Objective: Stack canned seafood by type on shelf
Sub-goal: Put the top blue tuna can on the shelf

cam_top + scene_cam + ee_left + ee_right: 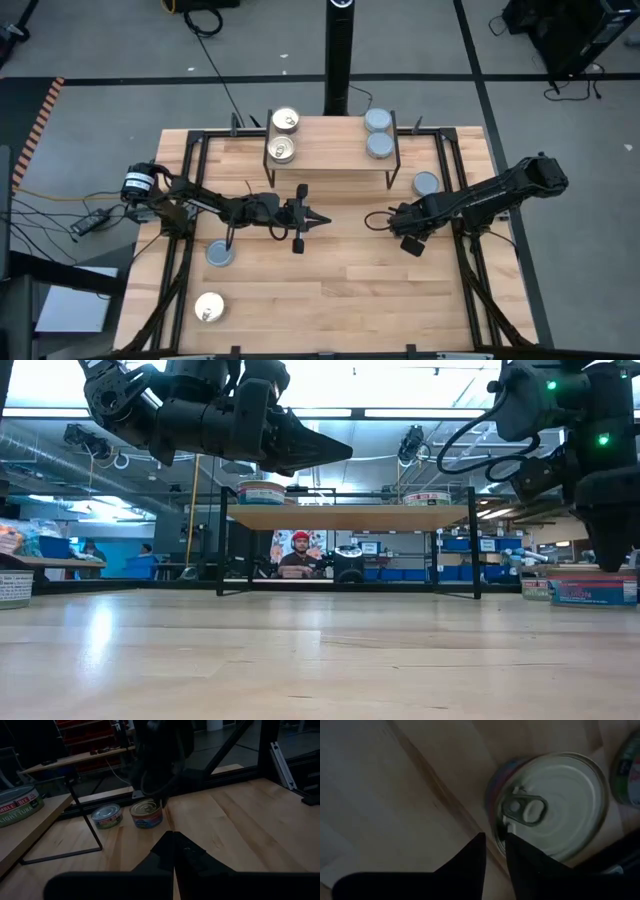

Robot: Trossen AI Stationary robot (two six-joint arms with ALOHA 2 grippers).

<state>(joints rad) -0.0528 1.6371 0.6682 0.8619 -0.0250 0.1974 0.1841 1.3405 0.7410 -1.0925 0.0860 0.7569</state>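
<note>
The shelf (330,160) bears two gold-lidded tins (284,135) at its left end and two blue-grey tins (379,133) at its right. My right gripper (494,836) points down over a pull-tab tin (555,800) on the table before the shelf's right end, nearly shut on it. A blue-grey tin (426,183) stands beside it. My left gripper (325,219) hovers shut and level at the table's middle, holding nothing. On the near left of the table stand a blue-grey tin (220,253) and a gold tin (209,307). My right gripper comes from above, pointing down, at the pull-tab tin's rim (501,827) on the side near the tab. One finger (520,855) lies over the lid and the other outside the wall, the rim in the narrow gap between them. The tin stands upright with its base (590,600) on the table.
The shelf's thin black legs (85,820) stand close to the two tins by my right gripper. Black frame rails (455,200) run along the table's left and right sides. Bare wood (340,290) spreads across the near half of the table.
</note>
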